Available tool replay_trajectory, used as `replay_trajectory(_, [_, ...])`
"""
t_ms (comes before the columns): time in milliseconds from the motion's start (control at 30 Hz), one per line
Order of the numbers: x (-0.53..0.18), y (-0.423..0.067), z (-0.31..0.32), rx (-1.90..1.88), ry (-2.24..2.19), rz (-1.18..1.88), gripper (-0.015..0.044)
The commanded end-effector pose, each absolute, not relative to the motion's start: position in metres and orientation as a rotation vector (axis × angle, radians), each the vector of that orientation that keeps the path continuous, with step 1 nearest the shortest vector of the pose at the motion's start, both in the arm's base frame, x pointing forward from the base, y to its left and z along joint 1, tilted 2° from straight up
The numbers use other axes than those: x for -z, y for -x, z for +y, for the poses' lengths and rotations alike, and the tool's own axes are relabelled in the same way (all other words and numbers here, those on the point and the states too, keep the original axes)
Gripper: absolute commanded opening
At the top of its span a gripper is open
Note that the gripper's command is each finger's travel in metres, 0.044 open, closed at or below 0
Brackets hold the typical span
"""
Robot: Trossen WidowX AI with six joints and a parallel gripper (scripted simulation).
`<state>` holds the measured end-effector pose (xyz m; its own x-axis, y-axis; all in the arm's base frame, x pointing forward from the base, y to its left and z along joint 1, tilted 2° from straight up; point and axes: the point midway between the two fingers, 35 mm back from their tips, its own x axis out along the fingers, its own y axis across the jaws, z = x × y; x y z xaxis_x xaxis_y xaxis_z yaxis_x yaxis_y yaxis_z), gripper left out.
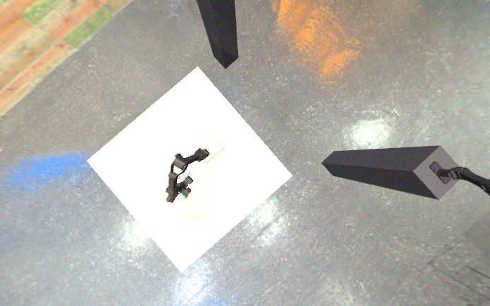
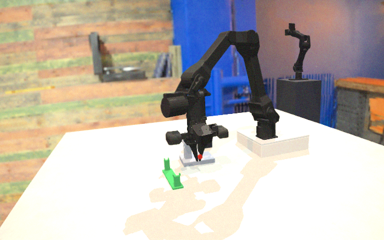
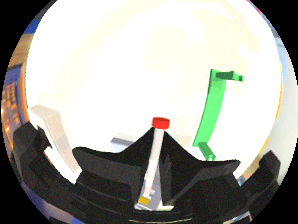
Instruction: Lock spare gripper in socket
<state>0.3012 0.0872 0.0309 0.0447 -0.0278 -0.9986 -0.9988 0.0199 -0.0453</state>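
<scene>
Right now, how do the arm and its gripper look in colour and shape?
The arm is matte black, built from boxy links with round, drum-like joint housings, on a pale square base. The gripper is also black, with a wide crossbar body and two thin fingers tapering to points. No cables or markings are visible.
</scene>
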Motion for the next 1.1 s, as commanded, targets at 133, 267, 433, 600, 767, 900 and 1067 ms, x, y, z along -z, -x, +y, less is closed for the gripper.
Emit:
replay_trajectory(133, [-0.034,-0.302,0.089,-1.17,1.19,1.171,0.0])
replay_trajectory(267, [-0.038,-0.302,0.091,-1.192,1.135,1.129,0.0])
replay_trajectory(433, [-0.042,-0.303,0.094,-1.214,1.086,1.086,0.0])
replay_trajectory(600, [-0.042,-0.304,0.097,-1.219,1.081,1.078,0.0])
replay_trajectory(767, [-0.044,-0.304,0.1,-1.223,1.076,1.072,0.0])
replay_trajectory(900, [-0.046,-0.305,0.102,-1.225,1.074,1.07,0.0])
replay_trajectory(1067, [-0.048,-0.306,0.106,-1.227,1.07,1.072,0.0])
